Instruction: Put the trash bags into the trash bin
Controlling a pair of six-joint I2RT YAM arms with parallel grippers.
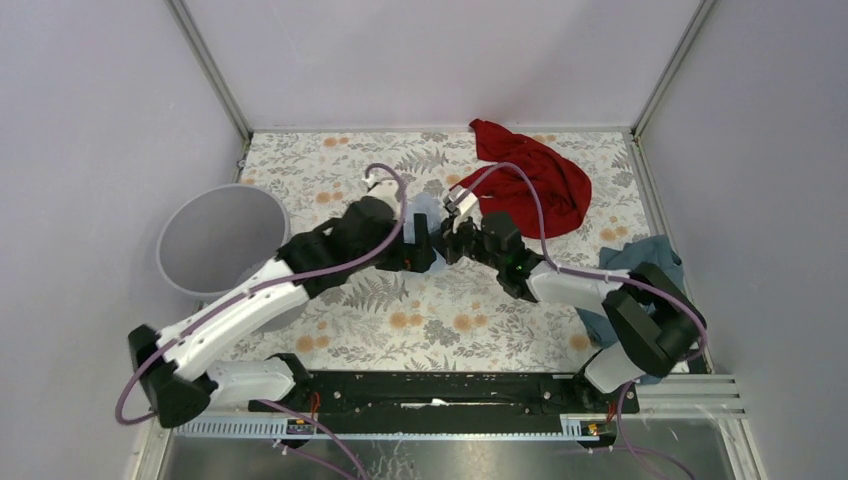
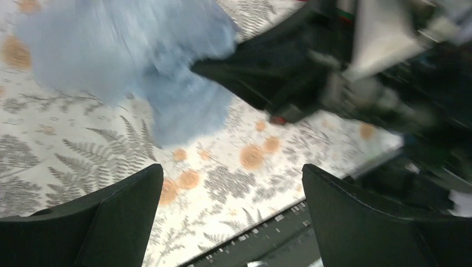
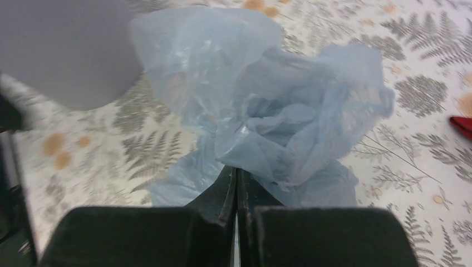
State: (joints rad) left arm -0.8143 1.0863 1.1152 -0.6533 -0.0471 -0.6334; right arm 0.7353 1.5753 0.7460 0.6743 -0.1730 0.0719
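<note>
Top external: my right gripper (image 3: 235, 181) pinches the trash bag (image 1: 425, 212) mid-frame; the trash bin (image 1: 215, 240) sits well left, on the side of my wide-spread left gripper (image 2: 231, 178).

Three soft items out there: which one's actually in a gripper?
The pale-blue plastic bag, pinched between the shut fingers of the right gripper. The red cloth lies at the far edge, the teal cloth at the right edge, neither gripped.

Above the black base rail (image 1: 430, 392), the left arm (image 1: 240, 312) and right arm (image 1: 575, 287) show white shells and black joints. Purple cables (image 1: 300, 277) loop along each.
</note>
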